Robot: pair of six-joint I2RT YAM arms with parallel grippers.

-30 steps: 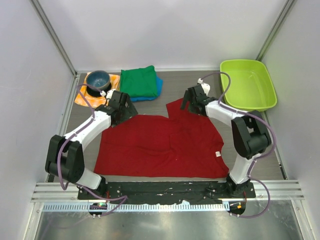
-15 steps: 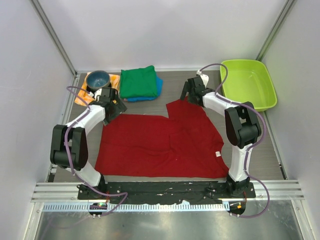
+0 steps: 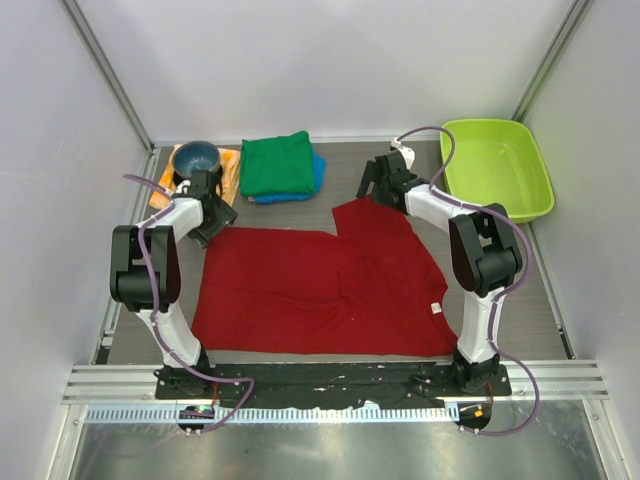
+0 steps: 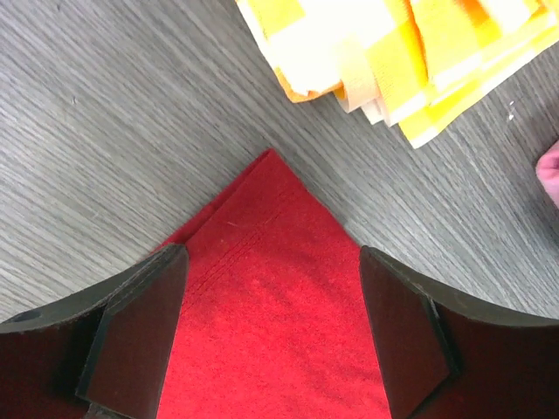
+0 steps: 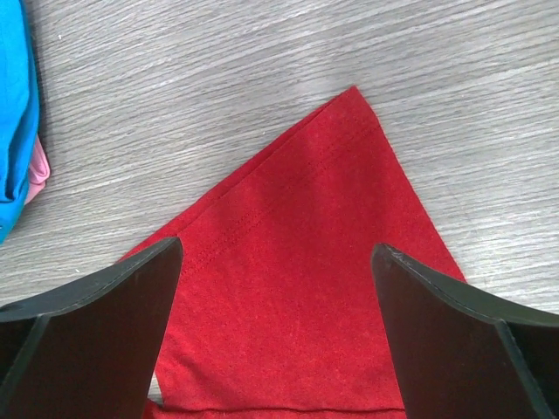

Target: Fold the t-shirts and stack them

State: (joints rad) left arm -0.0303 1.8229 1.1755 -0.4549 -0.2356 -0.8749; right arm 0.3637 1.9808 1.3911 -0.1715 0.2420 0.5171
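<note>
Poised with left tool (image 4: 271, 340) and right tool (image 5: 275, 332) both open astride the 2 far corners of the dark red t-shirt (image 3: 320, 290), flat on the tabletop (image 3: 345, 170), likely for an even fold.

The spread t-shirt (image 3: 320, 290) lies mid-table (image 3: 338, 182). From it, three stacked folded t-shirts (image 3: 278, 165) sit at 12 o'clock, a bowl (image 3: 196, 158) on a cloth (image 3: 231, 165) at 10, and a tub (image 3: 497, 170) at 2.
</note>
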